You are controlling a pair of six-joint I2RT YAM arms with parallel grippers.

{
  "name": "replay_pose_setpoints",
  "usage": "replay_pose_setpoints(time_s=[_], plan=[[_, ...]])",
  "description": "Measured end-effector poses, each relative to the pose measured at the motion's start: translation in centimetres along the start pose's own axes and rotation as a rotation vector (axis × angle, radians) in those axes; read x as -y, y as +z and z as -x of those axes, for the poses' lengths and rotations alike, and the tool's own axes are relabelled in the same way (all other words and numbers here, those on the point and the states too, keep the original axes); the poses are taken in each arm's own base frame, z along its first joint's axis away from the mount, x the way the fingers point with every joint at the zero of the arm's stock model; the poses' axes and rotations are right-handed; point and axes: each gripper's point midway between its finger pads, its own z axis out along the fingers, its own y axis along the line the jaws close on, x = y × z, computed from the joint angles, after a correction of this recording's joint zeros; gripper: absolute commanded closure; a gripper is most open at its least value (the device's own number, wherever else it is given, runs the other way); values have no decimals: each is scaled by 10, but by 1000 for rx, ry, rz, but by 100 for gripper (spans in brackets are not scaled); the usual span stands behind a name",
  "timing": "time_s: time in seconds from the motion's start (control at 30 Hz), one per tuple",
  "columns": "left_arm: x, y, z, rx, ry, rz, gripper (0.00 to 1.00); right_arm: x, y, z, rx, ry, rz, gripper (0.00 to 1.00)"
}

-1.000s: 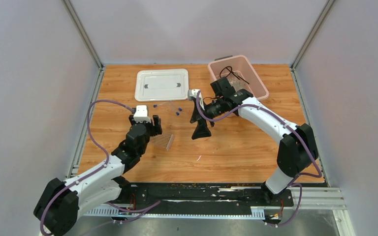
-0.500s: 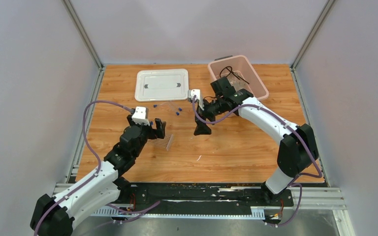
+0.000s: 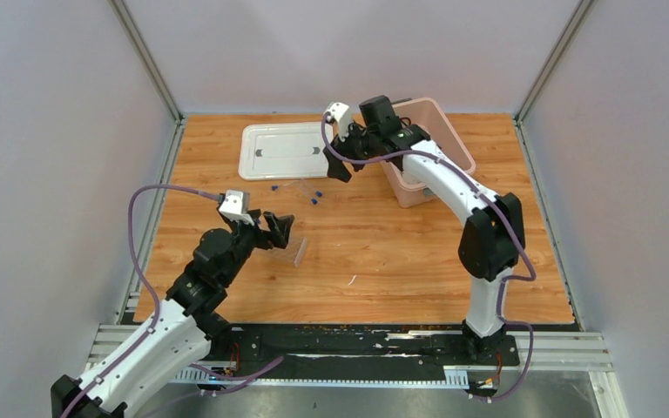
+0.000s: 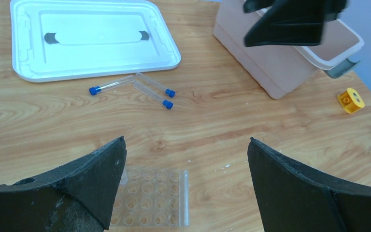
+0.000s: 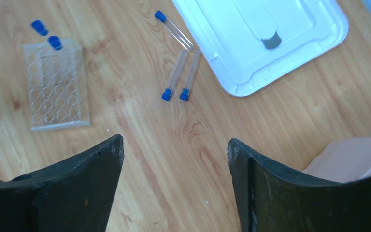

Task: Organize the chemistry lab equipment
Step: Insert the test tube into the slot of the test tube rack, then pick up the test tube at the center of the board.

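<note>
The clear tube rack (image 3: 289, 251) (image 4: 149, 197) lies on the wood just ahead of my left gripper (image 3: 277, 231) (image 4: 186, 142), which is open and empty above the rack's near edge. Two blue-capped tubes (image 5: 54, 42) stand at one end of the rack (image 5: 55, 84). Three loose blue-capped tubes (image 3: 314, 197) (image 4: 149, 92) (image 5: 176, 72) lie beside the white lid. My right gripper (image 3: 340, 167) (image 5: 175, 140) hangs open and empty, raised above the table between the lid and the pink bin.
The white lid (image 3: 286, 150) (image 4: 92, 36) (image 5: 265, 38) lies flat at the back. The pink bin (image 3: 418, 178) (image 4: 280, 67) stands at the back right, partly hidden by my right arm. A small orange object (image 4: 350, 100) sits near the bin.
My right arm has swung back from mid-table towards the lid and bin. My left gripper has opened wider and drawn back slightly from the rack.
</note>
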Motion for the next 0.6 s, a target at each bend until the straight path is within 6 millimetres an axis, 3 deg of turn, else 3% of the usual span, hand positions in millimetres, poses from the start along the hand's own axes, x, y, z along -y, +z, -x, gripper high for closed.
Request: replay_pose_setpoints(time_s=[0.13, 0.3, 0.43, 0.6], plan=[[0, -10, 4, 12, -10, -5, 0, 19, 38, -24, -67, 110, -31, 48], [-4, -22, 10, 35, -15, 3, 0, 30, 86, -57, -172, 207, -37, 56], [-9, -28, 12, 43, -14, 23, 0, 26, 106, -76, -240, 218, -51, 62], [-13, -30, 12, 46, -12, 45, 0, 22, 123, -83, -273, 201, -65, 67]])
